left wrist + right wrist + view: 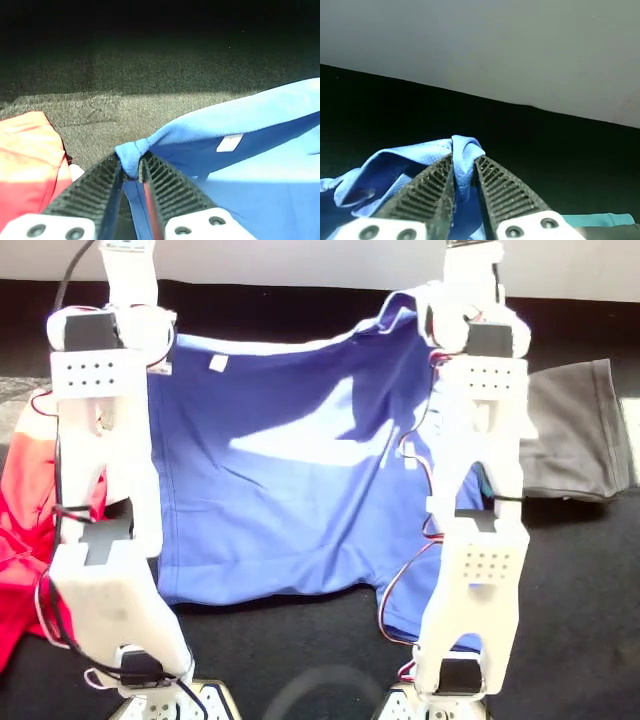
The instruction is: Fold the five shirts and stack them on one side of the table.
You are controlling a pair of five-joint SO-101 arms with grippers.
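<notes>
At centre frame of the high view the blue shirt [290,480] lies spread over the dark table [580,620], with its far edge up at the top of the frame between my two arms. My left hand [129,160] is clamped on a bunched corner of that edge, blue cloth squeezed between the ribbed pads. My right hand [465,161] pinches the other far corner the same way, a small fold poking out above its tips. That corner looks lifted off the table at the upper right of the high view. The white label [218,363] sits near the left-hand corner.

The red shirt [20,510] is heaped at the left edge and lies near the blue one. The grey shirt [575,430] is at the right, partly behind the right arm. A teal strip [600,218] shows at the lower right of the right wrist view.

I read this as the first fold, far edge over to the near edge. To do it well:
- raise both corners level, same pace
- keep the edge taut between the hands so there is no sag in the middle
- carry it toward the bottom of the frame and lay it square on the near hem
- let go with both hands together

The risks, as I judge them, are the left corner snagging the red shirt and the thin pinch on the right slipping.
</notes>
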